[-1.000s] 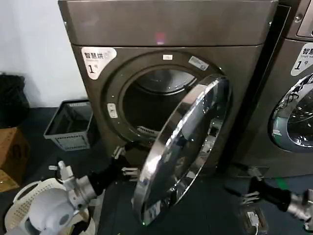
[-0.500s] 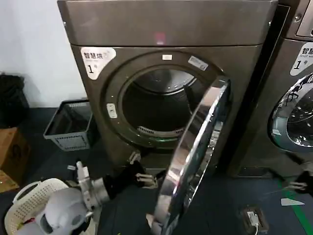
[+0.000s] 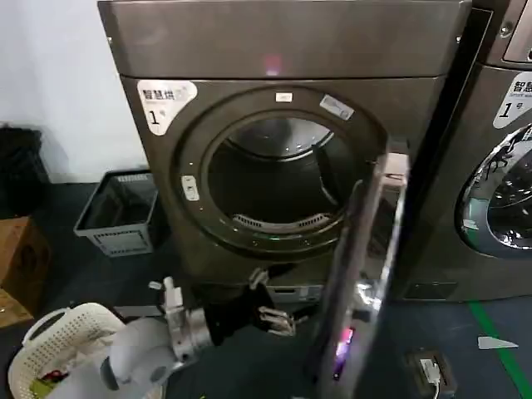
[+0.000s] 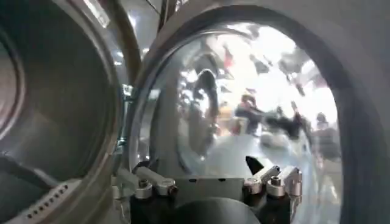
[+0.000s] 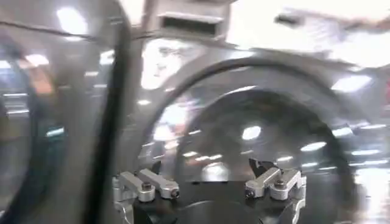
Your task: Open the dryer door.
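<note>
The bronze-grey dryer [image 3: 283, 50] carries a white "1" sticker [image 3: 162, 101], and its round drum mouth [image 3: 274, 179] is uncovered. The dryer door [image 3: 366, 266] hangs open on its right-hand hinge, edge-on to the head camera. My left gripper [image 3: 278, 317] is low in front of the machine, just left of the door's lower edge. It is open and empty. In the left wrist view the left gripper [image 4: 198, 165] faces the door's inner glass [image 4: 256, 109], with the drum rim beside it. My right gripper [image 5: 206, 167] is open and empty before a blurred, round, chrome-rimmed front.
A twin bronze machine [image 3: 499, 166] with its own chrome door stands at the right. A grey crate [image 3: 116, 212], a cardboard box [image 3: 17, 258] and a white laundry basket [image 3: 50, 341] sit on the floor at the left. A small white device [image 3: 428, 370] lies by a green floor line [image 3: 499, 349].
The door has swung from a slanted half-open position to edge-on, not yet fully open. My left gripper has moved right, following it. The right gripper has gone out of the head view.
</note>
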`<state>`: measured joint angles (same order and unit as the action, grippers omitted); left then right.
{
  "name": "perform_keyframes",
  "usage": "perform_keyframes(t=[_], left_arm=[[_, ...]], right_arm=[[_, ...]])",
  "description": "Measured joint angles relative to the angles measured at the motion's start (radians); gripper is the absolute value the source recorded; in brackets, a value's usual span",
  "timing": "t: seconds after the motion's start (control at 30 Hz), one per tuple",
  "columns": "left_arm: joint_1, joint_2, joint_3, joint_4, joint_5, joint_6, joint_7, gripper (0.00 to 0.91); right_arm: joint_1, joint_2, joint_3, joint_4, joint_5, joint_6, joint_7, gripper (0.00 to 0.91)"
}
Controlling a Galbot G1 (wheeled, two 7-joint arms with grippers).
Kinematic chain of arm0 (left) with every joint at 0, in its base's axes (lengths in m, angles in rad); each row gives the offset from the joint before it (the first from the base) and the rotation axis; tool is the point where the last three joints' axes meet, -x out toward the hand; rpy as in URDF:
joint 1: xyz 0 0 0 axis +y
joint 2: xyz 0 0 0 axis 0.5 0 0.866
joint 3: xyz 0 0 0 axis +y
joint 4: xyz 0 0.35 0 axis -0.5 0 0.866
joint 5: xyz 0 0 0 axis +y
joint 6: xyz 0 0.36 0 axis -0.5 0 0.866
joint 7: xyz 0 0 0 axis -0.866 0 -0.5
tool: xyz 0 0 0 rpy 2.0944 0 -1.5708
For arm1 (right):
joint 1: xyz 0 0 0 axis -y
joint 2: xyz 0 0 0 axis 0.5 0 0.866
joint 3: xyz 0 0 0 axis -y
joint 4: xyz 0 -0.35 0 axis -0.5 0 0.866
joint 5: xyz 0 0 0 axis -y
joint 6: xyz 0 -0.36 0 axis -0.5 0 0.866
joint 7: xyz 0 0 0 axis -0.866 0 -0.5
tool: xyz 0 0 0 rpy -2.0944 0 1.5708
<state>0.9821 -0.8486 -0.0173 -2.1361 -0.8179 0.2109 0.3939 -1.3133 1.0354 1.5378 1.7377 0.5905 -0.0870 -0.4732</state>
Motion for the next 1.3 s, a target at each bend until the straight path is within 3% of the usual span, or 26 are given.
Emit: perform_keyframes(t=[0.17, 0.33, 0.67, 0.97, 1.3], left_arm=[[-0.077, -0.013, 0.083, 0.029, -0.016, -0.008, -0.007, 0.907], [-0.148, -0.034, 0.16, 0.06, -0.025, -0.018, -0.008, 0.907], [-0.266, -0.094, 0.303, 0.135, -0.028, -0.036, -0.013, 0.907], [-0.357, -0.181, 0.42, 0.227, -0.01, -0.047, -0.011, 0.907], [-0.442, -0.286, 0.514, 0.345, -0.029, -0.062, -0.017, 0.907]], right_arm=[[-0.003, -0.023, 0.049, -0.004, -0.013, -0.036, 0.139, 0.907], [-0.017, -0.045, 0.098, -0.015, -0.089, -0.053, 0.232, 0.907], [-0.052, -0.069, 0.201, -0.015, -0.241, -0.084, 0.272, 0.907], [-0.084, -0.084, 0.314, 0.013, -0.299, -0.145, 0.313, 0.907], [-0.118, -0.1, 0.442, 0.033, -0.425, -0.139, 0.313, 0.907]])
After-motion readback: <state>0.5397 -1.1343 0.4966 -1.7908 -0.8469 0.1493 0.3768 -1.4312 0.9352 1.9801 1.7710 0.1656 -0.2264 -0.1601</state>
